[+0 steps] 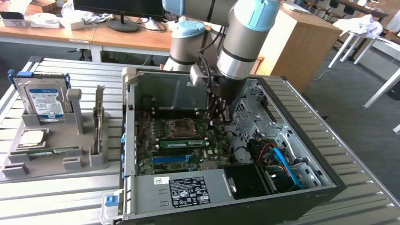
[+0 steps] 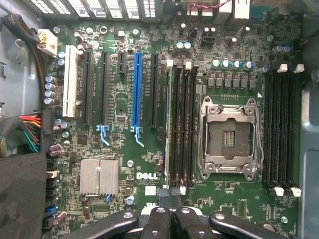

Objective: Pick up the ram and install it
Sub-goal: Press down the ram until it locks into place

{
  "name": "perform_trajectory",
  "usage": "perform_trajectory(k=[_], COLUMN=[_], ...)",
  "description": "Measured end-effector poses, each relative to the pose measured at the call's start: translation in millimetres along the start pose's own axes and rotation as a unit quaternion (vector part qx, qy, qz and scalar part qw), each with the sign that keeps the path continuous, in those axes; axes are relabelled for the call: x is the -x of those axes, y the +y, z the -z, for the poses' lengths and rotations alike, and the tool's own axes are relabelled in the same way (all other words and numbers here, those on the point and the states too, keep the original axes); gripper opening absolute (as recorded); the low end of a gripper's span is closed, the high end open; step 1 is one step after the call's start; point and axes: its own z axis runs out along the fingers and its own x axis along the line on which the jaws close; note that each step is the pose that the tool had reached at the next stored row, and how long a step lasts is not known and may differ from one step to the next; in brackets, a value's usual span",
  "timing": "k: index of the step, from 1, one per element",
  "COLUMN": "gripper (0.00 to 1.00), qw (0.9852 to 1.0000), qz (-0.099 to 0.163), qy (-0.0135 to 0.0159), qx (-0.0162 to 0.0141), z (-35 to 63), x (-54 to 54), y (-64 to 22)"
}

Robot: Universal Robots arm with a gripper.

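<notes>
**Ram seated in the board, gripper clenched above**

The gripper point(image 2: 171, 211) hangs inside the open computer case point(image 1: 325, 180), fingers pressed together, grasping nothing. The ram point(image 1: 182, 142) sits in a memory slot of the motherboard point(image 2: 124, 164), just beside the CPU socket point(image 2: 229, 137).

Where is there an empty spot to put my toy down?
Bare slatted table lies behind the grey parts tray, and more in front of it. Crowded: the tray, with the hard drive, and inside the computer case, where the shut claw hangs.
</notes>
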Motion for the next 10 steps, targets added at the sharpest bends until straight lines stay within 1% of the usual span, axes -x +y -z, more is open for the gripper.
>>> perform_trajectory(k=[10], gripper=[0.10], qw=[1.0000], qz=[0.000], qy=[0.0000], qx=[0.0000], z=[-9.6], x=[0.0], y=[-0.3])
